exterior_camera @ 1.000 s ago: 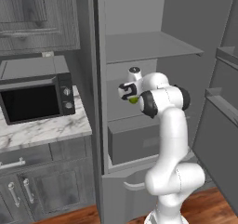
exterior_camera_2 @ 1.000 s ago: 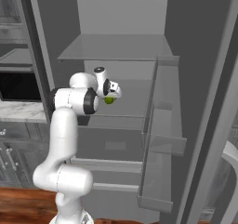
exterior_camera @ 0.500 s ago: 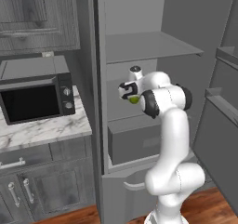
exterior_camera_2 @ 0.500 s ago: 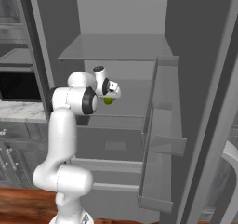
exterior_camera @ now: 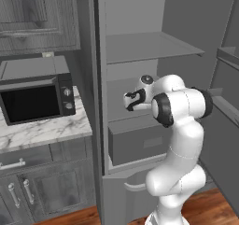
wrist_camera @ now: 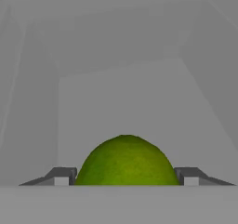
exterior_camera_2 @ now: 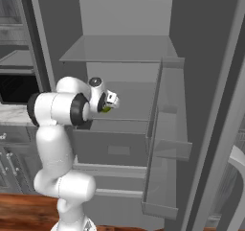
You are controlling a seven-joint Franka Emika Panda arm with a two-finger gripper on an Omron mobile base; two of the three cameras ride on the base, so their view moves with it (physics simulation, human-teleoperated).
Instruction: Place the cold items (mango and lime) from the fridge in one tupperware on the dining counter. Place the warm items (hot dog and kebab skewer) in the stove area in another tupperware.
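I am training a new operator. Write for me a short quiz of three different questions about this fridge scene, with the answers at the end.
1. True or false: the fridge door stands open.
2. Which fruit sits between the fingertips of the gripper? A) mango B) lime C) hot dog
3. Fill in: in the left base view, the black appliance on the marble counter is a ____.

Key:
1. True.
2. B, the lime, plain green, a fingertip close at each side.
3. Microwave.
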